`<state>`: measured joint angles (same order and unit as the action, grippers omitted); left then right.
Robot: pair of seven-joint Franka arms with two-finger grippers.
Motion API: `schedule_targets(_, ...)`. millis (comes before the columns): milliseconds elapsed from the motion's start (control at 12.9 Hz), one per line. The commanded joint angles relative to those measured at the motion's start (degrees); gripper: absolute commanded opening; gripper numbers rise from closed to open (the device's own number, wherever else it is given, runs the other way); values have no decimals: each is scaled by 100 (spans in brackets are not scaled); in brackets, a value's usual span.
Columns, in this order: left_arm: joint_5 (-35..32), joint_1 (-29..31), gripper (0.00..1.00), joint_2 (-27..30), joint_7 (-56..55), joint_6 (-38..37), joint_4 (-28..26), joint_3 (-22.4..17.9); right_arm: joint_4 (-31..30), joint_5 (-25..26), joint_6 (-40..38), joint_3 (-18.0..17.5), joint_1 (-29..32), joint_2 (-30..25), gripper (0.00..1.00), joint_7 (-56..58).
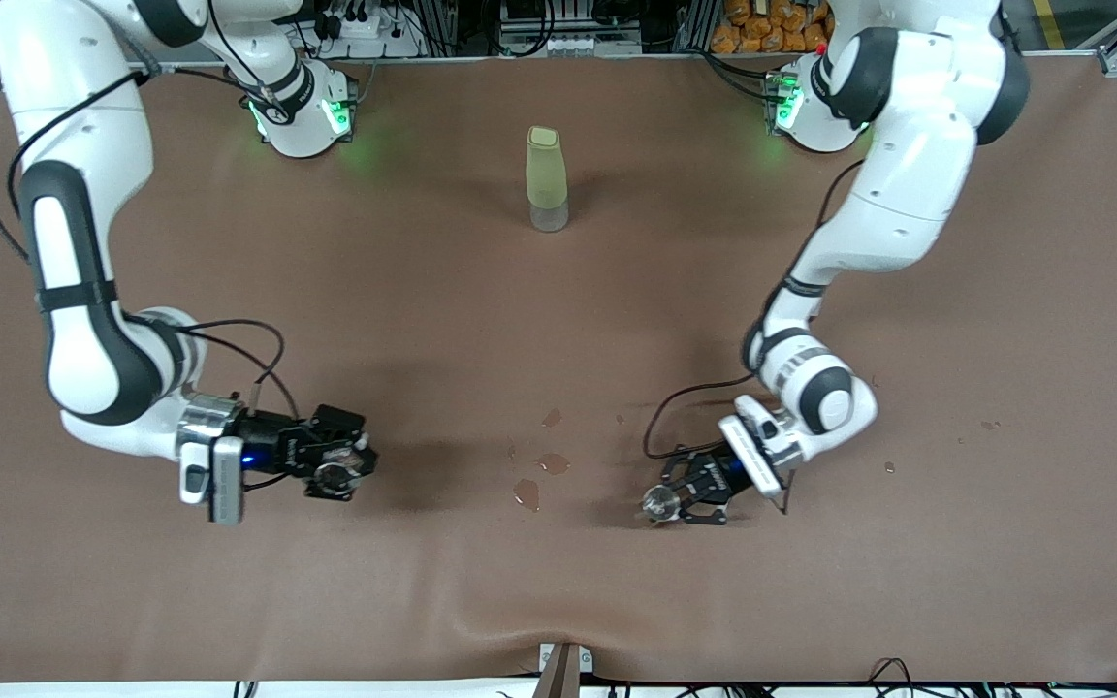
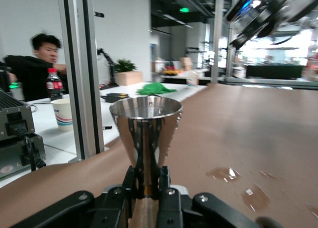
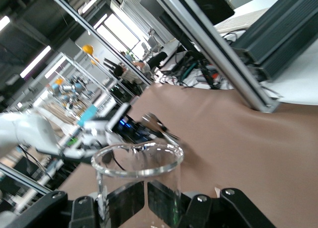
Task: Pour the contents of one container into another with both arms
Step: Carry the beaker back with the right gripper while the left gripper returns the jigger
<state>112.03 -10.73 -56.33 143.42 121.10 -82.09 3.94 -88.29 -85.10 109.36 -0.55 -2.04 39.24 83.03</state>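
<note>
My right gripper (image 1: 337, 471) hangs high over the table toward the right arm's end, shut on the tiny clear glass cup (image 1: 331, 476). In the right wrist view the glass cup (image 3: 138, 161) stands upright between the black fingers (image 3: 124, 203) of the right gripper (image 3: 147, 200). My left gripper (image 1: 683, 500) is low over the table toward the left arm's end, shut on the silvery jigger (image 1: 659, 502). The left wrist view shows the jigger (image 2: 145, 123) upright, its narrow waist pinched by the left gripper (image 2: 147, 186). The two cups are well apart.
A tall pale-green bottle (image 1: 547, 179) stands mid-table near the robots' bases. Small wet puddles (image 1: 539, 480) lie on the brown cloth between the grippers, and the puddles (image 2: 223, 174) show again in the left wrist view. The cloth bulges at the front edge (image 1: 558, 630).
</note>
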Motion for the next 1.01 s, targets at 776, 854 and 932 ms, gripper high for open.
schedule_targets(776, -4188, 2865, 0, 632, -175, -3012, -1098, 45, 1118, 252, -433, -121, 2304, 1795, 0, 5315)
schedule_targets(854, -4329, 3014, 0, 571, -79, -3048, -1072, 45, 1251, -117, -433, -112, 2304, 1989, 0, 5807)
schedule_targets(932, -4426, 3068, 0, 544, 9, -3057, -1046, 36, 1288, -320, -416, -112, 2304, 2043, 0, 6195)
